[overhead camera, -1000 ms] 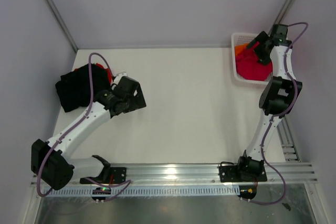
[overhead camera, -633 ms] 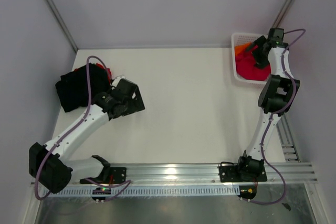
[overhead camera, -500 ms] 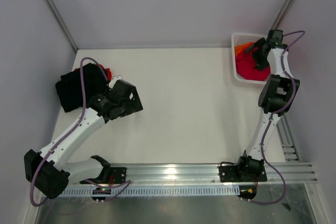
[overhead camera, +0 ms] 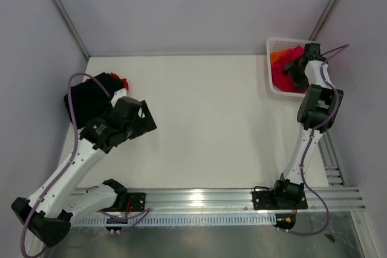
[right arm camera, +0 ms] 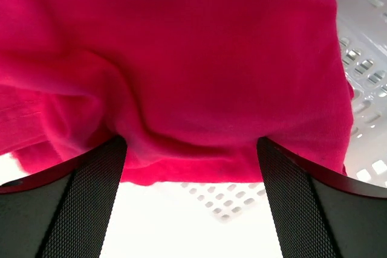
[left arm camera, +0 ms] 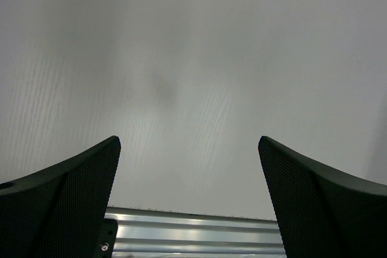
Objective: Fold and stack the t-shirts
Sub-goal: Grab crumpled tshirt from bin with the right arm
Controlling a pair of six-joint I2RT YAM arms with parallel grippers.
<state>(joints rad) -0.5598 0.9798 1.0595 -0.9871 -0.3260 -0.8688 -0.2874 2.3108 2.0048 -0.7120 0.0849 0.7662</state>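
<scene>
Top and wrist views of two arms at a white table [overhead camera: 224,119]. The left pincer [left arm camera: 188,143] stands wide, holding nothing, over bare table near the left side; its wrist view shows only the table surface and a metal rail [left arm camera: 193,234] at the near edge. The right pincer [right arm camera: 190,143] reaches into the white mesh basket [overhead camera: 270,46] at the far right corner, its jaws also wide, one finger on either side of a bulge of the crimson t-shirt [right arm camera: 181,58], which they do not clamp. This t-shirt lies crumpled in the basket, filling most of it, so that no long axis or heading can be told; its folds run roughly across the right wrist view. An orange t-shirt [overhead camera: 277,57] shows beside it at the far left part of the basket. At the table's left edge, well apart from the basket, a black t-shirt [overhead camera: 87,98] lies in a compact bundle, with a red t-shirt [overhead camera: 124,83] showing at its far right corner.
</scene>
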